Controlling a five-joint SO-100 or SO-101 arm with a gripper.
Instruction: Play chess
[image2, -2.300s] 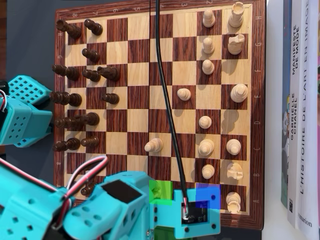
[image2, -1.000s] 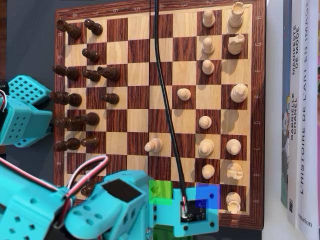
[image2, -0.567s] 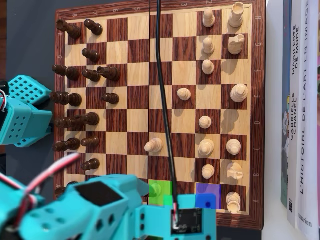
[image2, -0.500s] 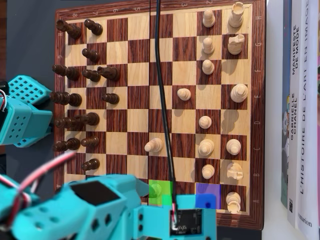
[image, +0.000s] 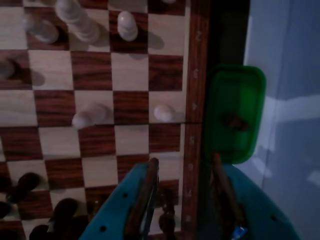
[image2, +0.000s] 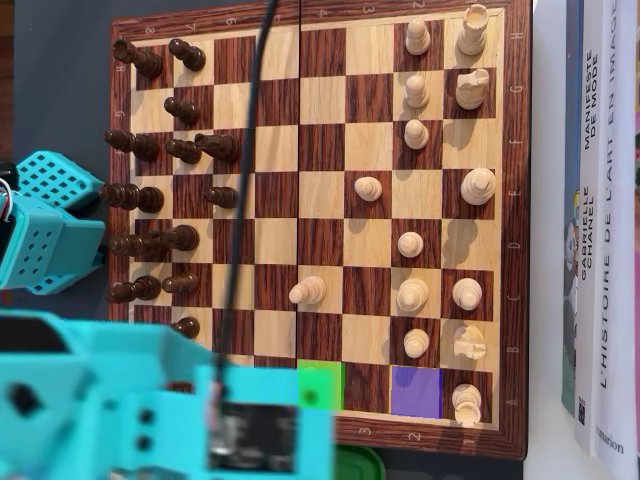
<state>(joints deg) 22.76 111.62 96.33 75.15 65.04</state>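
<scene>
The wooden chessboard (image2: 322, 210) carries dark pieces (image2: 150, 198) on the left and white pieces (image2: 412, 245) on the right in the overhead view. My teal arm (image2: 130, 410) covers the board's lower left corner there and hides the gripper. In the wrist view my gripper (image: 184, 161) is open and straddles the board's numbered edge (image: 192, 135). A dark piece (image: 167, 216) stands just inside the left finger (image: 146, 195), apart from the right finger (image: 223, 192). A white pawn (image: 164, 112) stands on the edge row ahead. Another white piece (image: 87, 115) stands two squares further in.
A green tray (image: 235, 115) lies off the board beside the numbered edge, also in the overhead view (image2: 356, 463). A green patch (image2: 320, 385) and a purple patch (image2: 416, 392) mark two bottom-row squares. Books (image2: 600, 230) stand along the right. A second teal part (image2: 45, 225) sits at left.
The arm has swung left along the board's bottom edge, and its black cable now crosses the left half of the board. The pieces have not moved.
</scene>
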